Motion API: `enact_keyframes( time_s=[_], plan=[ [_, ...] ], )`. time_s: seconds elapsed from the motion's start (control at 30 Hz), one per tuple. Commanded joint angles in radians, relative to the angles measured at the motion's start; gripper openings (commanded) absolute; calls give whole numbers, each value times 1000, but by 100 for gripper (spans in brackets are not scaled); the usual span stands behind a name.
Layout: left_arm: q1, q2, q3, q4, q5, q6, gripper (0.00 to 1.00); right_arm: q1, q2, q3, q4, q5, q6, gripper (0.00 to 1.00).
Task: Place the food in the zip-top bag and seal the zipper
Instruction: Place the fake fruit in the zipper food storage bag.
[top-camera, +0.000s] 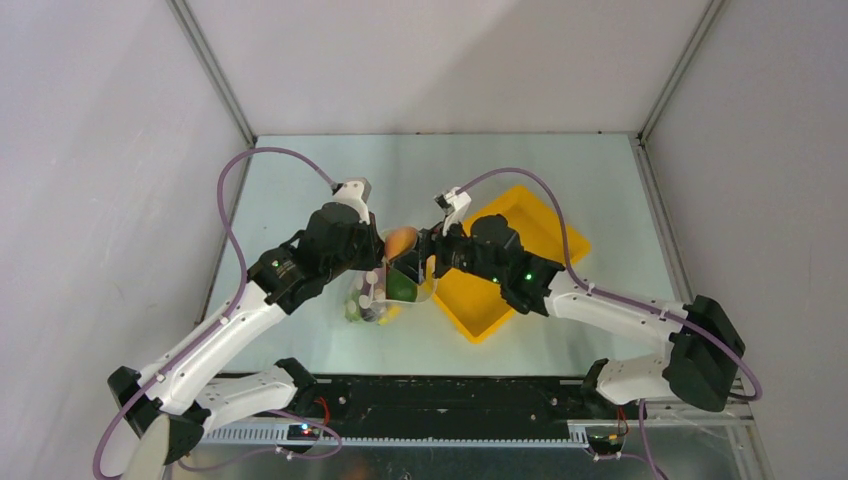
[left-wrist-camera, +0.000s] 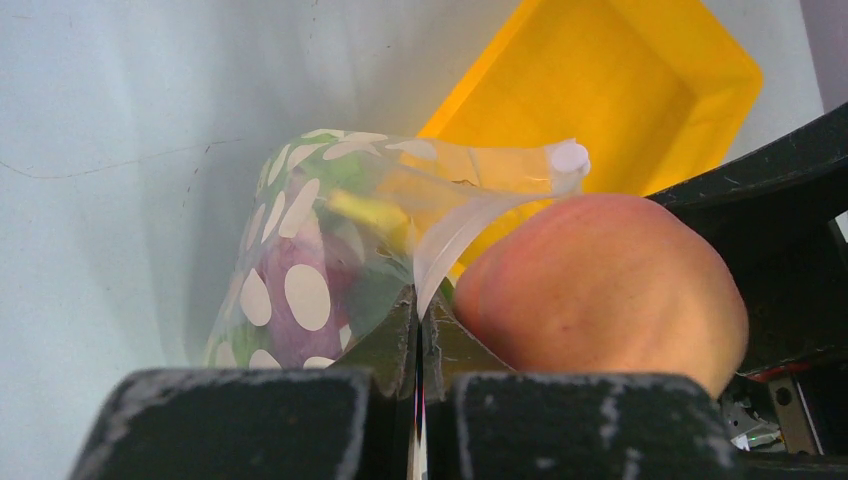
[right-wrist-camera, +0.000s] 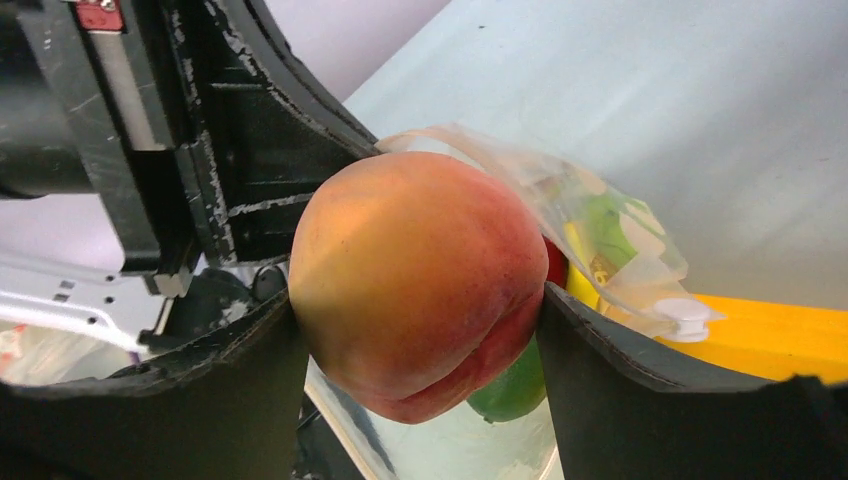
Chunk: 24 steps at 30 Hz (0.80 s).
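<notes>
The clear dotted zip-top bag (top-camera: 378, 295) stands open at the table's middle, holding green, purple, yellow and red toy food (left-wrist-camera: 320, 270). My left gripper (top-camera: 372, 262) is shut on the bag's white zipper strip (left-wrist-camera: 470, 225) at the mouth and holds it up. My right gripper (top-camera: 418, 252) is shut on the peach (top-camera: 400, 240) and holds it at the bag's mouth, right beside the left fingers. The peach fills the right wrist view (right-wrist-camera: 420, 280), with a green fruit (right-wrist-camera: 515, 385) and the bag (right-wrist-camera: 600, 230) behind it. The peach also shows in the left wrist view (left-wrist-camera: 610, 285).
The yellow tray (top-camera: 510, 280) lies just right of the bag, under my right arm; no food shows in it. It also shows in the left wrist view (left-wrist-camera: 620, 90). Enclosure walls stand on the left, back and right.
</notes>
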Motion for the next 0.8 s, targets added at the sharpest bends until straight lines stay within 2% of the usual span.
enact_keyframes(
  time_s=[0.0, 0.33, 0.4, 0.43, 0.77],
  plan=[
    [-1, -7, 6, 32, -1, 2, 0, 31, 27, 84, -66, 195, -54, 60],
    [-1, -26, 3, 36, -6, 0, 0, 38, 40, 98, -100, 227, -43, 82],
    [-1, -28, 1, 38, -8, -1, 0, 39, 38, 102, -104, 211, -43, 89],
    [0, -28, 1, 38, -8, -1, 0, 41, 36, 103, -106, 207, -43, 97],
    [0, -30, 2, 40, -7, 0, 0, 55, -7, 119, -139, 223, -62, 99]
  ],
)
